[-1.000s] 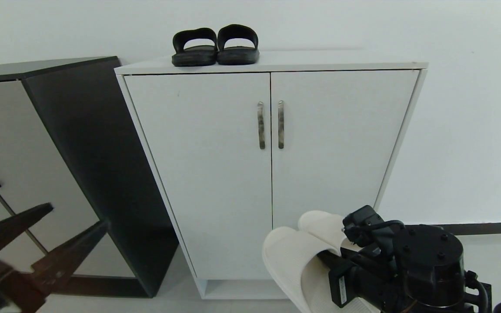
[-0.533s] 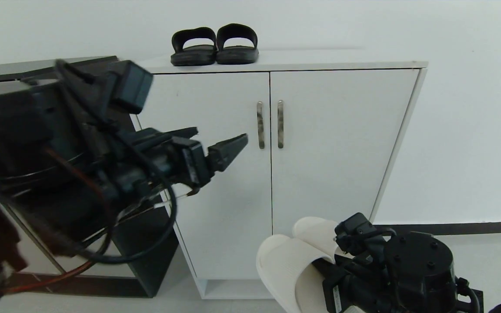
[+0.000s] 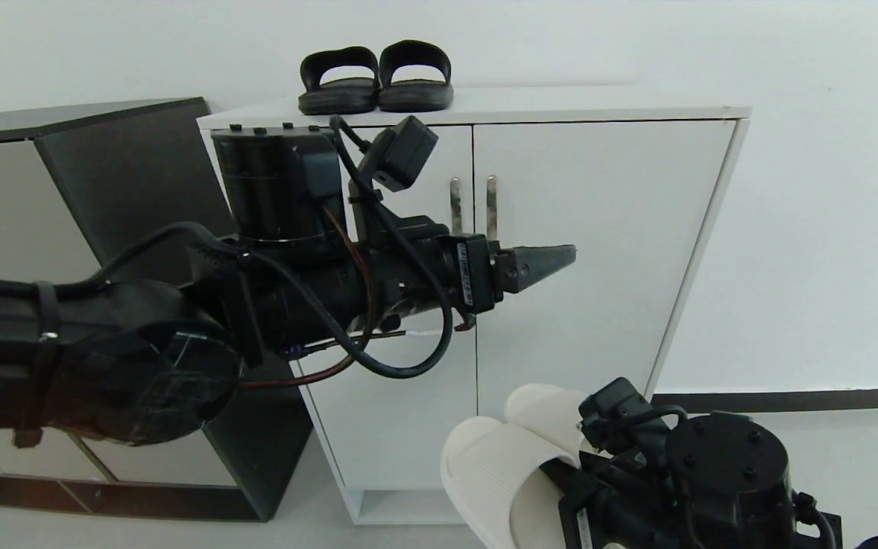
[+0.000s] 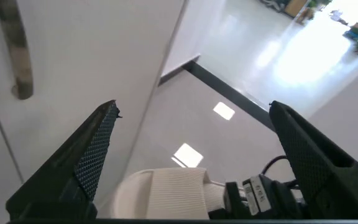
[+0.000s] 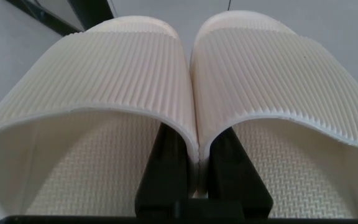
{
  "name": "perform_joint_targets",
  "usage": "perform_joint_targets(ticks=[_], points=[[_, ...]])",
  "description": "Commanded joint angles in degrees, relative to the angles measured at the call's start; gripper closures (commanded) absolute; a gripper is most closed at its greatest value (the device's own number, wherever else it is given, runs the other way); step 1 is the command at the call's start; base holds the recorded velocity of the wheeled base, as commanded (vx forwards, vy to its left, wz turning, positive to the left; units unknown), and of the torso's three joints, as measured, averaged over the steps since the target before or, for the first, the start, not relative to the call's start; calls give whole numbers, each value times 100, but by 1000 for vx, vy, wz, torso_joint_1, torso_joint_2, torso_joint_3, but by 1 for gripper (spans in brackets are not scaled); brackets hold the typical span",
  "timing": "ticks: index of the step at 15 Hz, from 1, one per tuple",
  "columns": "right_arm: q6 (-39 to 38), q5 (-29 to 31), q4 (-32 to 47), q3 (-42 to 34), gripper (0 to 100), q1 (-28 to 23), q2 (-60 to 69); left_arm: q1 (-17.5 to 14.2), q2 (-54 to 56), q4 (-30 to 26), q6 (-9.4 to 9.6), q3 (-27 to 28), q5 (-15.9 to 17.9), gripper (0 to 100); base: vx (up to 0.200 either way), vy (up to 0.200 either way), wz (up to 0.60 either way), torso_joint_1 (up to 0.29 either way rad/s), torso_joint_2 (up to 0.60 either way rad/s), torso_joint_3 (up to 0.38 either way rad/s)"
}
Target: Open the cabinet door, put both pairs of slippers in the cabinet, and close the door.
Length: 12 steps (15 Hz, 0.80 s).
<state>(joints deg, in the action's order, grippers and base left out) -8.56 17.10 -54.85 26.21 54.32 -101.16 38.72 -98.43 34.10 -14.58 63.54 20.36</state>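
White slippers (image 3: 511, 465) low in front of the white cabinet (image 3: 599, 229), just off the foot of its right door (image 3: 599, 252), toes up and angled toward the doors. Pressed side by side, inner edges touching, with the right tool (image 5: 197, 174) narrowed onto that pair from the heel end, one finger (image 5: 166, 168) inside each slipper under the ribbed straps.

Black slippers (image 3: 376, 76) upright as a pair on the cabinet top (image 3: 599, 103), near its front edge, left of centre, toes toward the front edge, sides touching.

Both doors flush and shut, left door (image 3: 378, 396) partly behind the left arm. Two vertical metal handles (image 3: 491, 206) just either side of the centre seam, lower ends hidden behind the arm.

Left tool (image 3: 538, 263) held level across the doors at handle height, tips over the right door just past the seam, not seen touching the handles. Spread wide in the left wrist view, fingers (image 4: 79, 162) well apart with nothing between them, one handle (image 4: 14, 50) off to the side and the white slippers below.

Dark cabinet (image 3: 142, 168) beside the white cabinet's left side. Pale glossy floor (image 3: 866, 450) beneath.
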Motion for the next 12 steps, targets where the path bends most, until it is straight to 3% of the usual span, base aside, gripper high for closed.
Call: perform_joint_targets(ticks=[1,4,8,12], points=[[-6,-84,0,16,100,8,-18,-233,-177,-202,-142,370,346,0,0,0,0,0,0,0],[3,-190,0,-11,100,43,-18,-576,-476,-325,-150,783,372,0,0,0,0,0,0,0],[30,-181,-9,-19,100,52,-18,-602,-924,-307,-133,1249,-50,0,0,0,0,0,0,0],[117,-172,-9,-28,100,70,-9,-637,-1073,-553,-124,1662,-129,0,0,0,0,0,0,0]])
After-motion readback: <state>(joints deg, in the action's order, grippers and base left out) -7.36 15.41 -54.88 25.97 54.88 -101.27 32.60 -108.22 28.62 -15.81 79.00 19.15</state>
